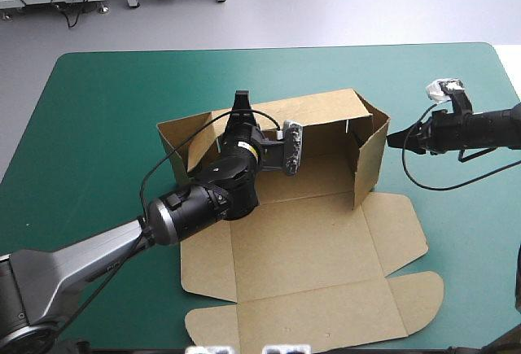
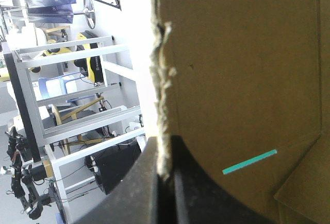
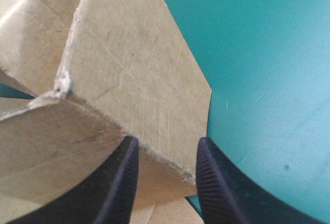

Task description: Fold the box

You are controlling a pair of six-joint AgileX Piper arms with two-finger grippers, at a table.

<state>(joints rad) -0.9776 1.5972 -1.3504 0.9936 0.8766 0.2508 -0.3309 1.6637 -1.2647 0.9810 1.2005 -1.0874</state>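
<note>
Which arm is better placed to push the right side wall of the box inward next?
Right, probably. The right gripper is open at the edge of the right side wall. The left gripper is shut on the back wall, holding it upright.

The brown box [image 1: 309, 248] sits centred on the table [image 1: 98, 110], back and side walls upright, lid and flaps lying flat.
</note>
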